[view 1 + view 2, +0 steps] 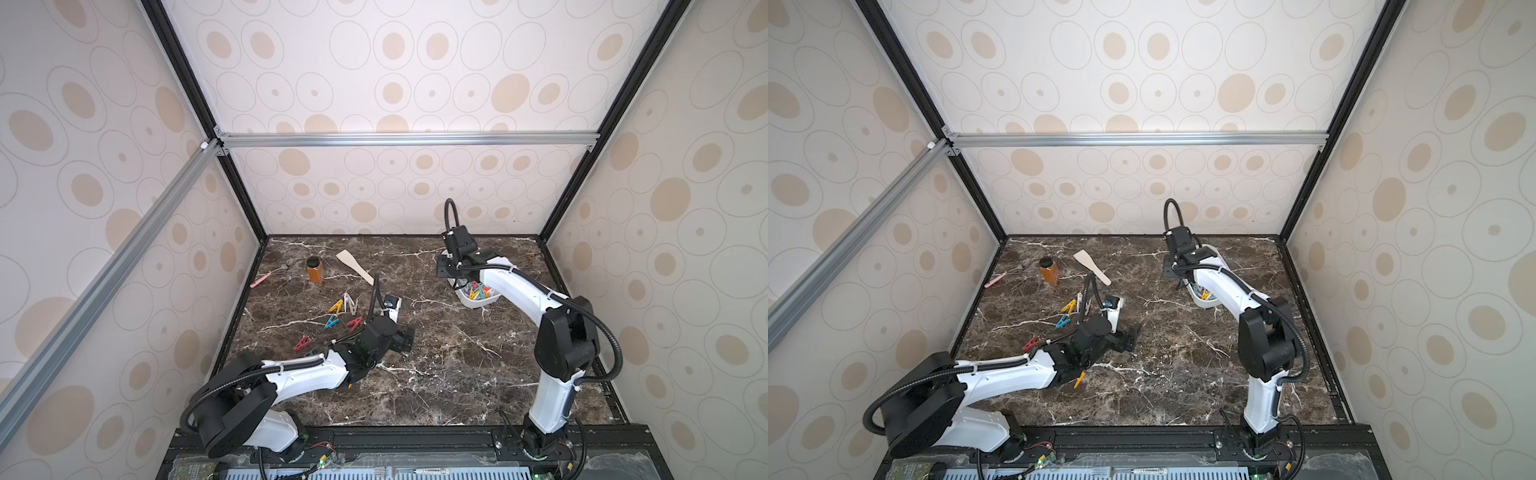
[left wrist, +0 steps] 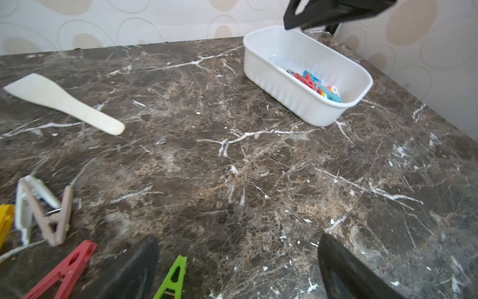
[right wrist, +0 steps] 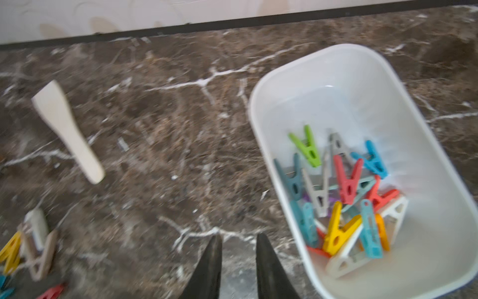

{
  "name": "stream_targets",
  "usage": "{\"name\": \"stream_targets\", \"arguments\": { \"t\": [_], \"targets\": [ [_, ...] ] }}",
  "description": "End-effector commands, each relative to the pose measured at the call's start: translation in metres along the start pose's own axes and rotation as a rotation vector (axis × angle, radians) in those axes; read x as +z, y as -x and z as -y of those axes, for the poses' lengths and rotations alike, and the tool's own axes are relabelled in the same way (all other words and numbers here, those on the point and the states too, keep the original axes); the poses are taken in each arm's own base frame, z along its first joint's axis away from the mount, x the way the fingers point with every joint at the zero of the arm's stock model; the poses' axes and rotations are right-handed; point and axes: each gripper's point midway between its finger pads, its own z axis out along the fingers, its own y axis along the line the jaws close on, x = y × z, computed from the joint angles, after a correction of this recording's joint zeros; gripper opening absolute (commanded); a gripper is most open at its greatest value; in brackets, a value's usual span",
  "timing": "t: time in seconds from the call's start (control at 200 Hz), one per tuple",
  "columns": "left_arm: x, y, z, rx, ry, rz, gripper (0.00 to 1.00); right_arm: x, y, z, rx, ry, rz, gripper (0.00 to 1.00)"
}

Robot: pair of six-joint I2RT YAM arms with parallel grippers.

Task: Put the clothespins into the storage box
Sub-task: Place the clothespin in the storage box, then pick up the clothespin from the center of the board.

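The left tool is spread wide and empty beside a green clothespin. The right tool is slightly parted, with nothing held, near the storage box, where many clothespins are piled. Others are left on the worktop. They are judged light, stiff and slick, best pinched across both legs. No writing can be read.

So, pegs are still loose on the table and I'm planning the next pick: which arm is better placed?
Likely left: the left gripper hangs open right by the green clothespin and red clothespin; the right gripper is far off beside the storage box.
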Motion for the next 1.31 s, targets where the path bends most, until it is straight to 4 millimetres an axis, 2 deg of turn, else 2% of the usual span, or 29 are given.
{"name": "stream_targets", "arguments": {
  "t": [0.0, 0.15, 0.245, 0.38, 0.485, 0.815, 1.035, 1.185, 1.3],
  "targets": [
    [-0.011, -0.01, -0.04, -0.105, 0.106, -0.039, 0.96, -0.001, -0.062, -0.046, -0.077, 0.051, -0.13, 0.31],
    [-0.032, -0.028, -0.082, -0.184, 0.209, -0.056, 0.97, 0.003, -0.128, -0.1, -0.109, 0.111, -0.239, 0.36],
    [-0.042, -0.043, -0.102, -0.232, 0.26, -0.069, 0.97, 0.004, -0.159, -0.126, -0.11, 0.133, -0.291, 0.39],
    [-0.052, -0.052, -0.111, -0.28, 0.271, -0.059, 0.97, 0.008, -0.193, -0.149, -0.115, 0.133, -0.34, 0.41],
    [-0.056, -0.053, -0.113, -0.296, 0.269, -0.043, 0.97, 0.013, -0.209, -0.156, -0.125, 0.121, -0.364, 0.4],
    [-0.055, -0.051, -0.11, -0.294, 0.257, -0.039, 0.96, 0.036, -0.217, -0.158, -0.138, 0.072, -0.377, 0.34],
    [-0.055, -0.055, -0.111, -0.299, 0.254, -0.05, 0.96, 0.049, -0.216, -0.147, -0.151, 0.018, -0.361, 0.25],
    [-0.055, -0.054, -0.11, -0.29, 0.249, -0.05, 0.95, 0.039, -0.203, -0.139, -0.171, 0.008, -0.317, 0.09],
    [-0.052, -0.046, -0.102, -0.264, 0.211, -0.042, 0.93, 0.022, -0.187, -0.131, -0.176, 0.013, -0.282, 0.05]
  ]
}}
